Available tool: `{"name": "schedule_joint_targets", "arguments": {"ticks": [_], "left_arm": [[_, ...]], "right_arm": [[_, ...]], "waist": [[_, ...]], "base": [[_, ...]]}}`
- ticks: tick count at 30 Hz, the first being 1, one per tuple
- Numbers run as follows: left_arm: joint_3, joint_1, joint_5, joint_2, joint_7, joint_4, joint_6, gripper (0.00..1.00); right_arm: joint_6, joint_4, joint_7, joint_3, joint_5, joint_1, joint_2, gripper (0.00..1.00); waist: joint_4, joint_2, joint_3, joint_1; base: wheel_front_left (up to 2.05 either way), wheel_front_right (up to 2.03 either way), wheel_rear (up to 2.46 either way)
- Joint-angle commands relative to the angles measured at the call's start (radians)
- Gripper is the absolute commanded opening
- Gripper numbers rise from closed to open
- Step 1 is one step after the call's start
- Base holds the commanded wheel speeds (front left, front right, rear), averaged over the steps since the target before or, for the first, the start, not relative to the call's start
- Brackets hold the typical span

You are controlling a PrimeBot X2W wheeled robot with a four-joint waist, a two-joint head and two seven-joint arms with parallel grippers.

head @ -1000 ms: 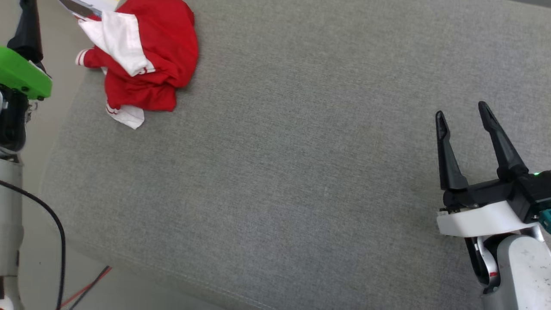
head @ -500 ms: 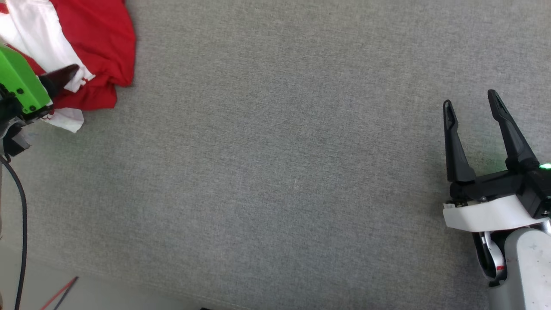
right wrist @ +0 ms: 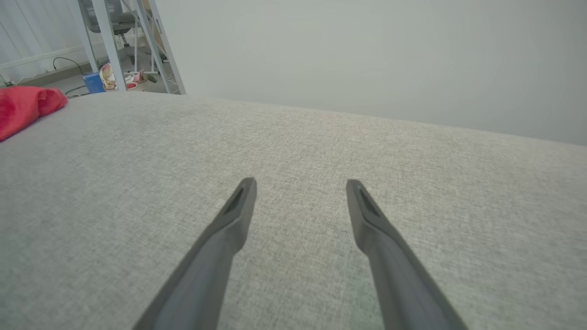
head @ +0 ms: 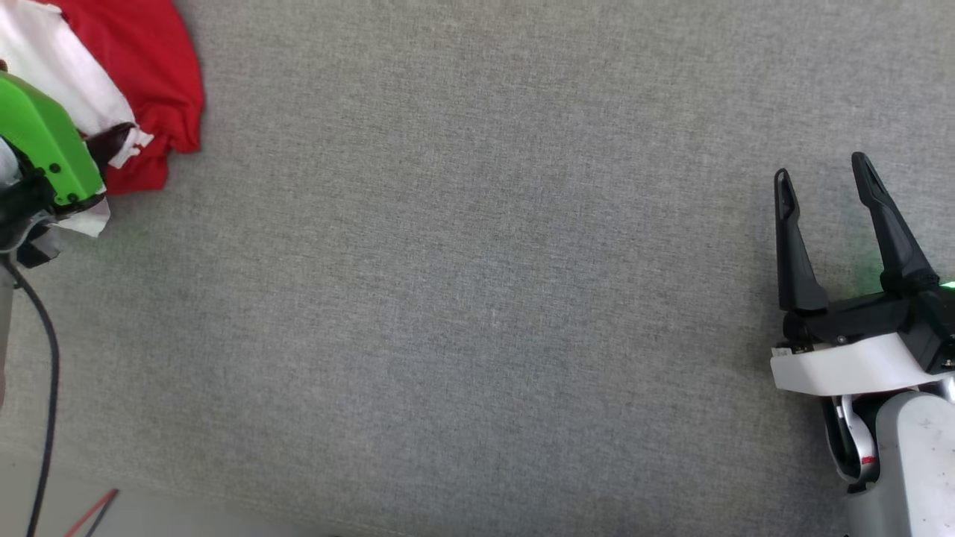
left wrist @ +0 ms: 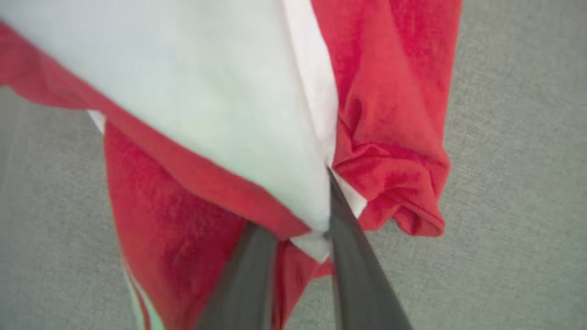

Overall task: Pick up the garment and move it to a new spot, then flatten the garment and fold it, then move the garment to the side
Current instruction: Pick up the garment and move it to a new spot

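Observation:
The garment, a crumpled red shirt with white sleeves, lies at the far left end of the grey cloth-covered surface. My left gripper, under its green housing, reaches into the shirt's near edge. In the left wrist view the garment sits close up and my left gripper is shut on a fold of its white sleeve, one fingertip hidden under the cloth. My right gripper is open at the right, far from the shirt, nothing between its fingers. The right wrist view has that gripper low over bare fabric, the garment far left.
The surface's front edge runs along the lower left, with floor and a black cable below it. Beyond the far end stand metal legs and a blue bin on the floor. A plain wall backs the surface.
The head camera has swung, pushing the shirt toward the picture's left edge. My left gripper came down onto the shirt and closed on the white sleeve fold. The right gripper has moved lower and sideways.

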Motion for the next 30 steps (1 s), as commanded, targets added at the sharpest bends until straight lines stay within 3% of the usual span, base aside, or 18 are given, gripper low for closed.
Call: {"name": "schedule_joint_targets", "arguments": {"ticks": [1, 7, 17, 22, 30], "left_arm": [[-0.027, 0.031, 0.019, -0.01, -0.027, 0.005, 0.002, 0.0], [-0.09, 0.002, 0.068, 0.04, -0.159, -0.078, 0.002, 0.0], [-0.258, -0.032, 0.145, 0.099, -0.231, -0.301, 0.002, 0.0], [-0.348, -0.04, 0.19, 0.077, -0.227, -0.419, 0.002, 0.0], [-0.507, -0.062, 0.225, -0.028, -0.205, -0.549, 0.002, 0.0]], "right_arm": [[-0.001, 0.007, -0.009, -0.002, -0.003, -0.005, 0.004, 1.0], [-0.001, 0.024, -0.009, 0.0, 0.011, 0.012, 0.02, 1.0], [-0.001, 0.042, -0.009, -0.004, 0.033, 0.038, 0.048, 1.0], [-0.001, 0.041, -0.009, -0.012, 0.043, 0.048, 0.054, 1.0], [-0.001, 0.033, -0.009, -0.029, 0.092, 0.046, 0.057, 1.0]], "waist": [[0.011, -0.0001, -0.034, 0.0], [0.028, -0.0001, -0.114, 0.0], [0.011, -0.0001, -0.227, 0.0], [-0.029, -0.0001, -0.255, 0.0], [-0.129, -0.0001, -0.245, 0.0]], "base": [[0.0, 0.0, 0.0], [0.0, 0.0, 0.0], [0.0, 0.0, 0.0], [0.0, 0.0, 0.0], [0.0, 0.0, 0.0]]}}
